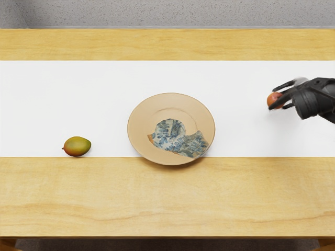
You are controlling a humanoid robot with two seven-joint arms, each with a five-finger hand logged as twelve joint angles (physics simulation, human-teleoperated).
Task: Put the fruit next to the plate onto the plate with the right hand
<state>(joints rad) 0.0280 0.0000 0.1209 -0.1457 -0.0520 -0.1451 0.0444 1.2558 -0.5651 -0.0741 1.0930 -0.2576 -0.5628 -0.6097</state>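
The wooden surface (167,198) runs the full width of the view. A broad white cloth strip (78,94) lies across its middle from left to right.

Item 1: a round tan plate (140,114) sits near the centre of the surface, on the near part of the cloth, with its near rim reaching the cloth's near edge. A blue-and-white patterned patch (175,137) covers part of the plate's near right area. No fruit lies on the plate.

Item 2: a small round orange-red fruit (273,99) is at the far right, well apart from the plate and a little farther back than its centre. It is over the white cloth. Whether it rests on the cloth or is lifted clear cannot be told.

Item 3: the right hand (310,99), dark in colour, enters from the right edge. Its fingers (283,86) are curled about the orange-red fruit, grasping it: one arches over the top and another crosses its near side. The hand covers the fruit's right side.

Item 4: a mango (77,146), green shading to red, lies on its side at the left. It is at the near edge of the cloth, well apart from the plate.
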